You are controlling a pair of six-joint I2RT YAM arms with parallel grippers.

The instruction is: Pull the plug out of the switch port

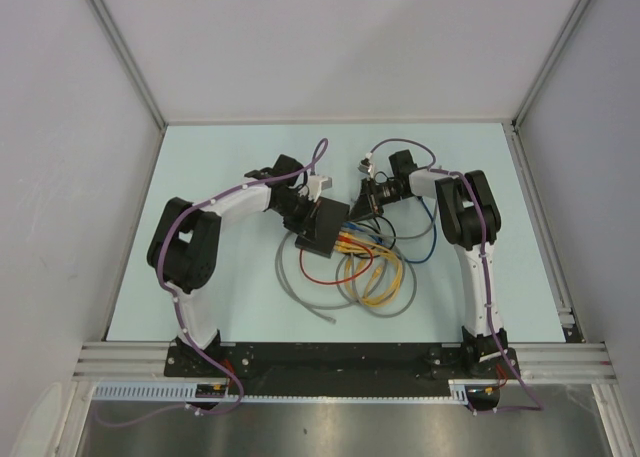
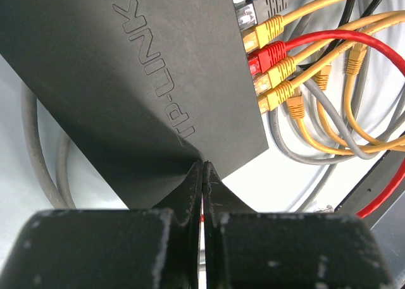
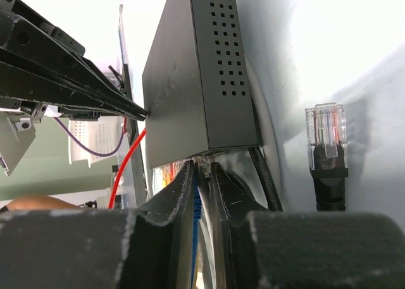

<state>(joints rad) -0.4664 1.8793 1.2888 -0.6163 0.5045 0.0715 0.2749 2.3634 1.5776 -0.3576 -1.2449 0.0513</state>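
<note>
1. The pale blue-green table (image 1: pixel 200 167) carries everything, with grey walls on three sides.
2. We see the left white-and-black arm (image 1: pixel 215 212) reaching in from the left and the right white-and-black arm (image 1: pixel 470 237) from the right. They meet near the table's middle.
3. A tangle of loose loops lies just in front of the arms' meeting point: yellow cables (image 1: pixel 380 277), a red cable (image 1: pixel 318 275) and a grey cable (image 1: pixel 298 295).
4. The switch (image 1: pixel 322 227), a flat matte-black rectangular box with raised lettering on its lid, lies on the table between the two claws, its socket edge towards the right arm.
5. The left claw (image 2: pixel 202 174) is closed, fingers pressed together, its tips resting on the switch's lid at the middle of its short front edge.
6. The right claw (image 3: pixel 201 174) sits at the socket edge, its fingers drawn in on a grey cable's plug; the blue cable shows beyond them.
7. The socket row holds, side by side, the blue plug, a grey plug (image 2: pixel 273 0), a yellow plug (image 2: pixel 269 28), a red plug (image 2: pixel 269 54) and two more yellow ones.
8. A clear-tipped plug on a black cable (image 3: pixel 328 147) lies loose on the table beside the switch, in no socket.
</note>
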